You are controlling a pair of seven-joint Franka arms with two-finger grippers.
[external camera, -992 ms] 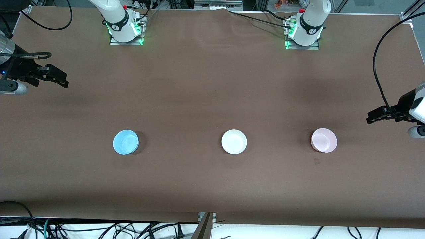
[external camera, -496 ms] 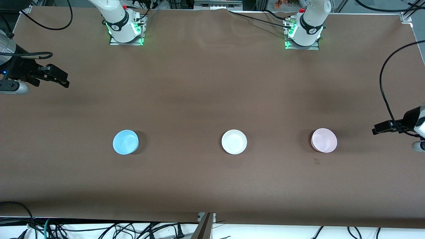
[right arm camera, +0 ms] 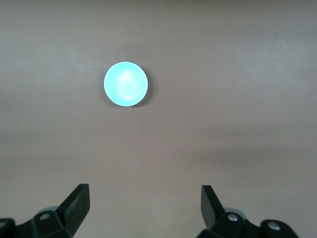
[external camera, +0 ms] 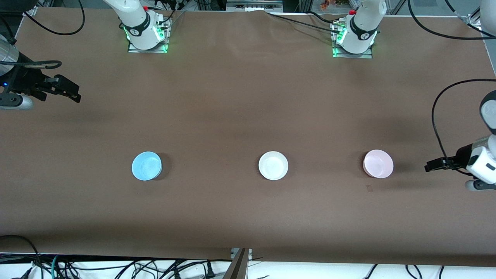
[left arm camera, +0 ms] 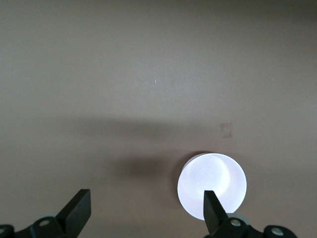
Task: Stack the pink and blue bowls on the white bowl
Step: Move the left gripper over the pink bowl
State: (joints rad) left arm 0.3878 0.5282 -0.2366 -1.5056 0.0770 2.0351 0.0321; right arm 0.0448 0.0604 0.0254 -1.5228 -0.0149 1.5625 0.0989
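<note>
Three small bowls stand in a row on the brown table: the blue bowl point(external camera: 146, 166) toward the right arm's end, the white bowl point(external camera: 273, 165) in the middle, the pink bowl point(external camera: 378, 164) toward the left arm's end. My left gripper point(external camera: 430, 166) hangs open over the table beside the pink bowl, apart from it. In the left wrist view the pink bowl point(left arm camera: 212, 186) looks washed-out white just past one fingertip point(left arm camera: 212, 210) of the left gripper point(left arm camera: 146, 210). My right gripper point(external camera: 73, 93) waits open at the right arm's end; the right gripper point(right arm camera: 143, 206) is well apart from the blue bowl point(right arm camera: 126, 84).
Both arm bases point(external camera: 145, 33) point(external camera: 354, 37) stand at the table's edge farthest from the front camera. Black cables point(external camera: 440, 116) loop by the left arm. A small dark mark point(external camera: 369, 188) lies on the cloth near the pink bowl.
The left gripper has swung along the table's end until it is level with the pink bowl, pointing straight down. The right arm and the three bowls have not moved.
</note>
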